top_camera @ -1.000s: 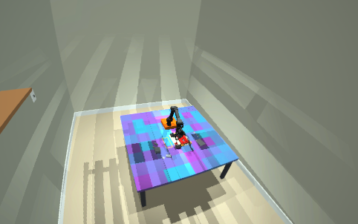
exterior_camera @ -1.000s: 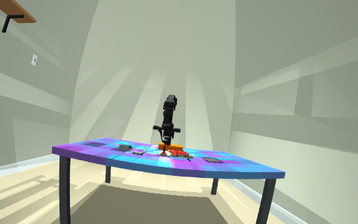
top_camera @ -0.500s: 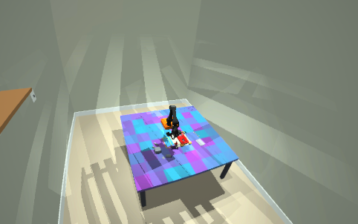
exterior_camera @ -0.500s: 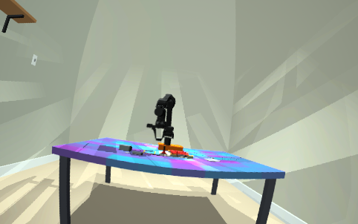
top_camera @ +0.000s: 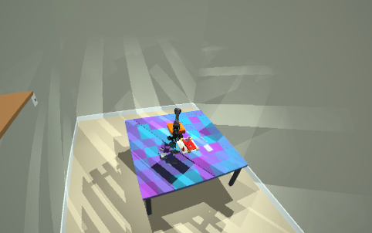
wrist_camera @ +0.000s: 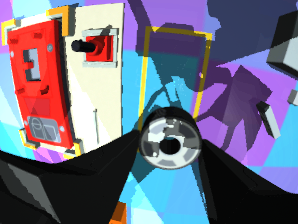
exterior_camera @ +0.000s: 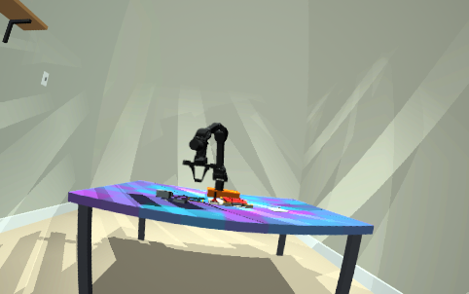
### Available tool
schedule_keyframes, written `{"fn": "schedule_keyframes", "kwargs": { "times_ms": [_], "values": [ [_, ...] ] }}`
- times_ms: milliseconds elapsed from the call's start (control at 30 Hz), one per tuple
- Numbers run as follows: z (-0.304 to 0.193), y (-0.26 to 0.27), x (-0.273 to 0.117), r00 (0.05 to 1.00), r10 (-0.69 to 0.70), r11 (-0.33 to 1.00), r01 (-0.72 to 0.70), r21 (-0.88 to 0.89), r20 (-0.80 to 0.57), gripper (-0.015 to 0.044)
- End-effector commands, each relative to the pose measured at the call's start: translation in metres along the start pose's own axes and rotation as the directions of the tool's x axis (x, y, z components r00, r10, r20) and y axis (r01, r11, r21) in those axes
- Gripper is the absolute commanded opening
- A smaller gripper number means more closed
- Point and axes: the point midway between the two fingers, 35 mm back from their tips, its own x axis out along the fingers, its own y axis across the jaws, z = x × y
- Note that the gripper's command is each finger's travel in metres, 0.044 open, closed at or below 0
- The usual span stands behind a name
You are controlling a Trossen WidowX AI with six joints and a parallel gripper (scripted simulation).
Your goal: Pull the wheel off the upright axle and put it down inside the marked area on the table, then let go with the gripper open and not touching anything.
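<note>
My gripper [wrist_camera: 169, 140] [exterior_camera: 198, 178] is shut on the wheel [wrist_camera: 154, 151], a black tyre with a silver-grey hub and a dark centre hole. It hangs above the table. In the wrist view the wheel overlaps the lower end of the marked area, a yellow outline [wrist_camera: 144, 75] on the table that is partly in shadow. The wheel hides that lower end. The upright axle [wrist_camera: 82, 46] is a bare black peg on a red base [wrist_camera: 105, 54], up and left of the wheel. The wheel is too small to make out in the top and exterior views.
A cream board [wrist_camera: 95, 82] carries the axle's base. A red panel [wrist_camera: 36, 106] with raised parts lies left of the axle, with yellow corner brackets around it. A grey block [wrist_camera: 286, 45] and a small pale piece [wrist_camera: 270, 121] lie right of the marked area. The arm's orange base [top_camera: 176, 128] [exterior_camera: 229, 194] is behind.
</note>
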Motion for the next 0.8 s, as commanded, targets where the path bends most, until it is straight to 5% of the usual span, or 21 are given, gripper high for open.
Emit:
{"fn": "schedule_keyframes", "kwargs": {
  "times_ms": [0, 767],
  "values": [
    [-0.002, -0.002, 0.005, 1.000, -0.003, 1.000, 0.003, -0.008, 0.005, 0.0000],
    [-0.002, -0.002, 0.102, 1.000, -0.003, 1.000, 0.003, -0.008, 0.005, 0.0000]
  ]
}}
